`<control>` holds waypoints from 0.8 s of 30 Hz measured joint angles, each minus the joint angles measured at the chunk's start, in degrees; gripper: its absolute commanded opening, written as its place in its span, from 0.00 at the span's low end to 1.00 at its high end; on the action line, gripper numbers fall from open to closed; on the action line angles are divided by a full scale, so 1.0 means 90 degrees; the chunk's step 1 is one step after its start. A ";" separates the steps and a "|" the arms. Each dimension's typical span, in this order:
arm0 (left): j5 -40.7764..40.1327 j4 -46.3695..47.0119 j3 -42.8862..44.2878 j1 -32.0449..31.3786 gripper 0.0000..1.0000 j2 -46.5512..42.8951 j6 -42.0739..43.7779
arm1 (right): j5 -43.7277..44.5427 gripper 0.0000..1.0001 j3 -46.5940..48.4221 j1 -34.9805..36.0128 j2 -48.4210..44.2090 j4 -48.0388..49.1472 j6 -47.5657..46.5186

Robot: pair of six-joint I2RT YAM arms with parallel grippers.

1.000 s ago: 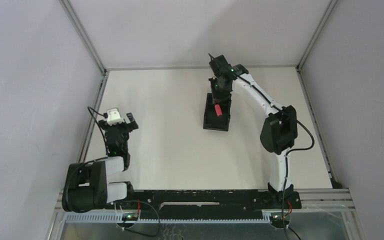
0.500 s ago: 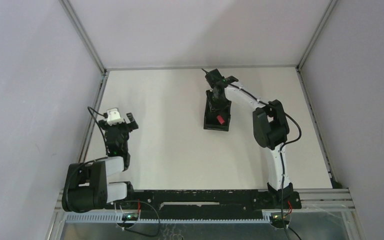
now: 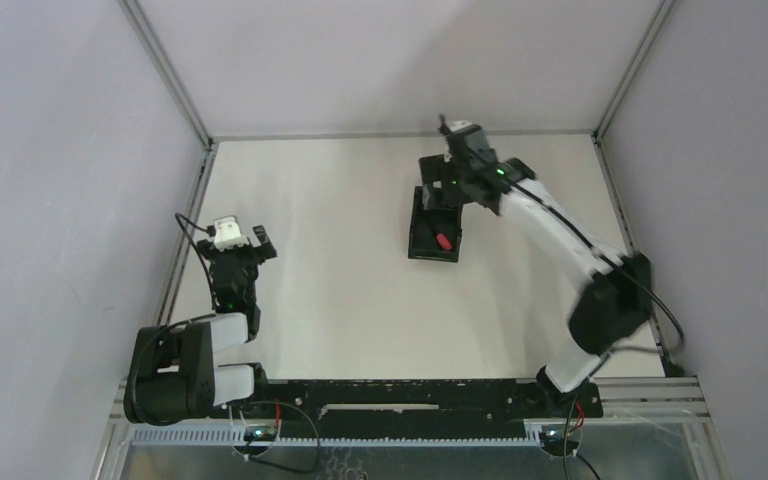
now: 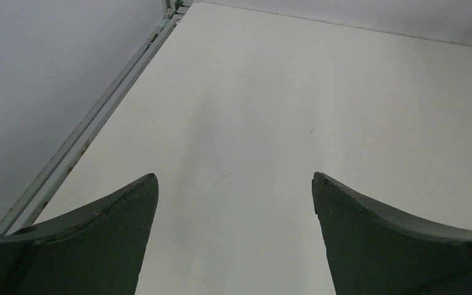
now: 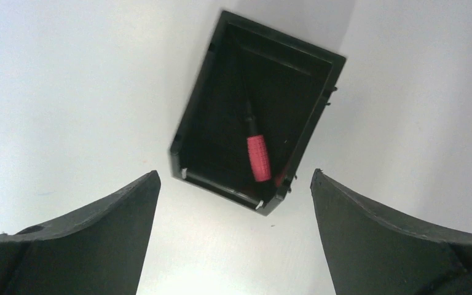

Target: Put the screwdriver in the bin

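Note:
The black bin (image 3: 418,232) stands at the far middle of the table. In it lies the screwdriver (image 3: 443,241), red handle toward the near right corner. In the right wrist view the screwdriver (image 5: 258,157) rests on the floor of the bin (image 5: 192,123), dark shaft pointing away from the handle. My right gripper (image 3: 439,193) hangs open above the bin's far end, and nothing is between its fingers (image 5: 235,174). At the left edge of the table my left gripper (image 3: 237,240) stands open and empty (image 4: 235,177).
White table (image 3: 340,270) is enclosed by grey walls with a metal rail (image 3: 185,230) along the left side. The rail (image 4: 92,129) also shows in the left wrist view. The right arm's elbow (image 3: 610,305) sits near the right wall.
My right gripper opened and let go of the screwdriver, which now lies in the bin. The gripper rose and drew back, and the arm's elbow swung right. The left arm is still.

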 measured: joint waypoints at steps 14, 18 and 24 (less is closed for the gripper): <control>0.0000 0.0000 0.0000 0.0000 1.00 0.0000 0.0000 | 0.0117 1.00 -0.4738 -0.1027 -0.4898 0.2436 0.0442; 0.0000 0.0000 0.0000 0.0000 1.00 0.0000 0.0000 | 0.0265 1.00 -0.5994 -0.1370 -0.5894 0.2465 0.0750; 0.0000 0.0000 0.0000 0.0000 1.00 0.0000 0.0000 | 0.0338 1.00 -0.7281 -0.1379 -0.7320 0.2727 0.1180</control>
